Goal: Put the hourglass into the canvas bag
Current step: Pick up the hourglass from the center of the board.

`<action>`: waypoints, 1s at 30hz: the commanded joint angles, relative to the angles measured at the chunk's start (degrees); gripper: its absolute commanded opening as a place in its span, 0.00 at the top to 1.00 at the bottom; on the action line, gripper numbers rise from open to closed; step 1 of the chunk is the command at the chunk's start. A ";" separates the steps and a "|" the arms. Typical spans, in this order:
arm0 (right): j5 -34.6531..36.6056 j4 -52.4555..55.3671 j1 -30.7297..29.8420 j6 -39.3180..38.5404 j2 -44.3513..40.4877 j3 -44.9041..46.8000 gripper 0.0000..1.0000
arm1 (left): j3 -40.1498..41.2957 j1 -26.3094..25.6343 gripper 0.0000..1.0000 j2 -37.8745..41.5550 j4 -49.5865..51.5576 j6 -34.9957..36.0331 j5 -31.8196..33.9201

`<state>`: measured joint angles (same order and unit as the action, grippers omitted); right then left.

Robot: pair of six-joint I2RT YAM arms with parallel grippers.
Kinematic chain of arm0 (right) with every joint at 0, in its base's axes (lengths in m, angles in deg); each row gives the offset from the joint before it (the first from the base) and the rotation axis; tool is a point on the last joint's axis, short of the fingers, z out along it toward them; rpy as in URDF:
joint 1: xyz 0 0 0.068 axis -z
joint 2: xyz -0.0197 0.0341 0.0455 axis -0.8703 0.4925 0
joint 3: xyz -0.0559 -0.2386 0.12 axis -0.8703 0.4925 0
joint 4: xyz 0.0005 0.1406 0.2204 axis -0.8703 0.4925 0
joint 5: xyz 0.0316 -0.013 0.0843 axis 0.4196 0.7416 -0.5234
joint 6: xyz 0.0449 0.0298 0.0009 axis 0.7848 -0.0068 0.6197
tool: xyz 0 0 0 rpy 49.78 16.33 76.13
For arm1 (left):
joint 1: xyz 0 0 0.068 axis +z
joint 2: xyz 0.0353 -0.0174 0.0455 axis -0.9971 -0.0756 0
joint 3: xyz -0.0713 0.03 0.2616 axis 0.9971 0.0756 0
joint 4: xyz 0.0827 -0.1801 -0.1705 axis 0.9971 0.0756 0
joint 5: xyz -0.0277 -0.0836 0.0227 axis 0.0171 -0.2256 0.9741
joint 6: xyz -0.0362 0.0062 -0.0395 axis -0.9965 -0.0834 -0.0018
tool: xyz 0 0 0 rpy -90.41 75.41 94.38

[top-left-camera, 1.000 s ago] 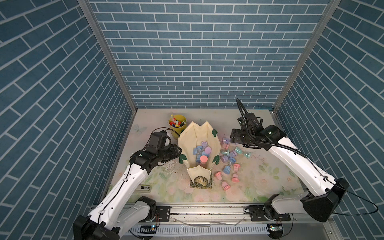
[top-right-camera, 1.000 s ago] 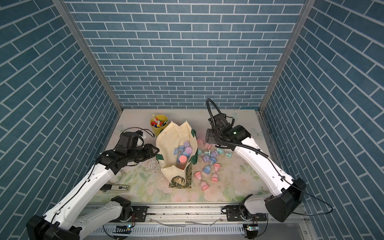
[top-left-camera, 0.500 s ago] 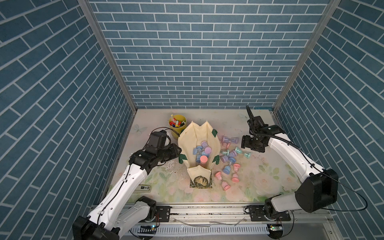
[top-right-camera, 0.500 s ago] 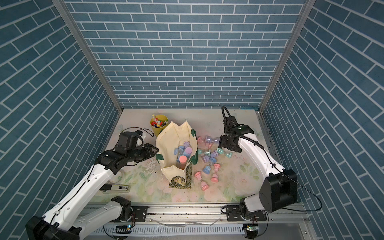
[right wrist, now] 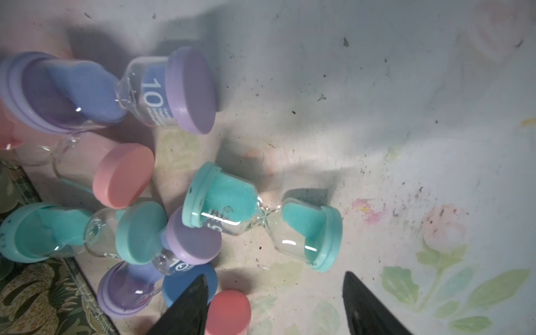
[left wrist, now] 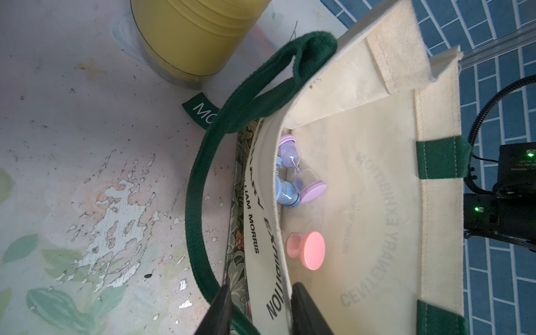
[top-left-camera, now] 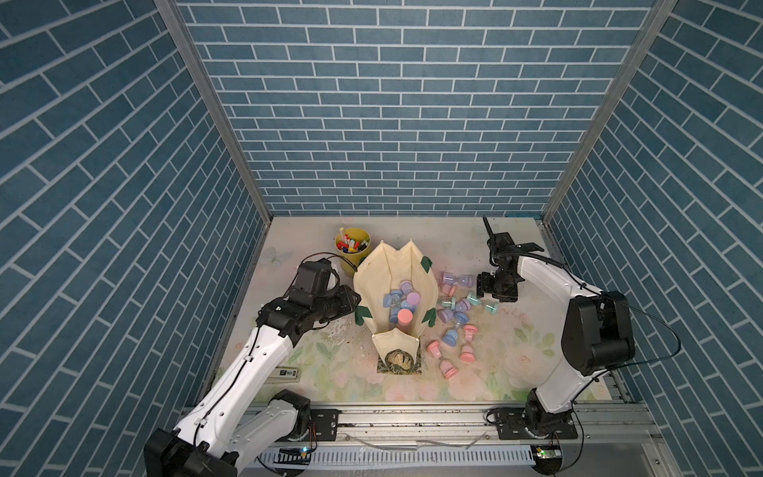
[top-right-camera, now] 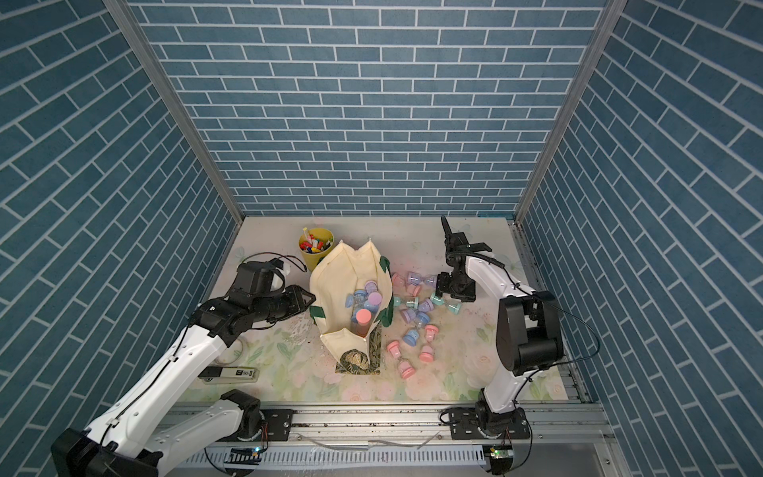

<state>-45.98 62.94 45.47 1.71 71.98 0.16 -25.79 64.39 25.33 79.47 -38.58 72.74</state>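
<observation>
The cream canvas bag [top-left-camera: 388,272] [top-right-camera: 334,281] stands open mid-table with several hourglasses [top-left-camera: 402,305] inside; a pink one [left wrist: 307,249] and a purple one [left wrist: 298,171] show in the left wrist view. My left gripper [top-left-camera: 356,307] [left wrist: 261,290] is shut on the bag's left wall and green strap. My right gripper [top-left-camera: 491,293] [right wrist: 275,278] hangs open, low over the loose hourglasses to the right of the bag. A teal hourglass [top-left-camera: 479,302] [right wrist: 261,217] lies on its side just ahead of its fingertips, with nothing between them.
Several pink, blue, purple and teal hourglasses [top-left-camera: 454,330] lie scattered right of the bag. A yellow cup of markers [top-left-camera: 352,250] stands behind the bag's left side. A white device [top-left-camera: 285,373] lies by the left arm. Brick walls close in three sides.
My right arm has drawn back to the right from beside the bag and dropped over the loose hourglasses, its jaws narrowing somewhat. The left arm keeps its hold on the bag.
</observation>
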 commanded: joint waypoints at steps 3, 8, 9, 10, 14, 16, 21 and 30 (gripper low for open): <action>-1.20 -0.28 0.26 -3.29 2.52 -1.78 0.29 | 0.74 0.22 0.63 -0.18 -0.40 0.12 -0.07; -0.74 -1.43 0.26 -3.47 4.83 -0.58 0.31 | 0.84 0.21 0.63 -0.20 -0.65 0.02 -0.08; -0.75 -1.77 0.27 -3.43 5.15 -0.13 0.32 | 0.84 0.26 0.63 -0.26 -0.65 0.10 -0.08; -0.90 -2.13 0.26 -3.49 5.36 0.38 0.33 | 0.84 0.27 0.63 -0.18 -0.60 0.13 0.05; -1.14 -3.36 0.26 -3.21 5.94 2.06 0.37 | 0.91 0.27 0.63 -0.22 -0.46 0.13 0.03; -1.31 -3.67 0.26 -2.99 6.07 2.64 0.41 | 1.05 0.24 0.63 -0.31 -0.59 0.02 0.10; -0.65 -3.11 0.26 -2.18 6.08 3.86 0.44 | 1.36 0.24 0.63 -0.19 -1.09 -0.77 0.04; -0.61 -5.51 0.26 0.00 5.84 7.71 0.53 | 2.14 0.27 0.64 -0.19 -1.39 -0.93 0.29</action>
<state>-47.05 57.94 45.51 0.36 77.40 6.98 -24.78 64.39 25.33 78.18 -39.26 72.74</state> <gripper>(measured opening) 0.472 0.365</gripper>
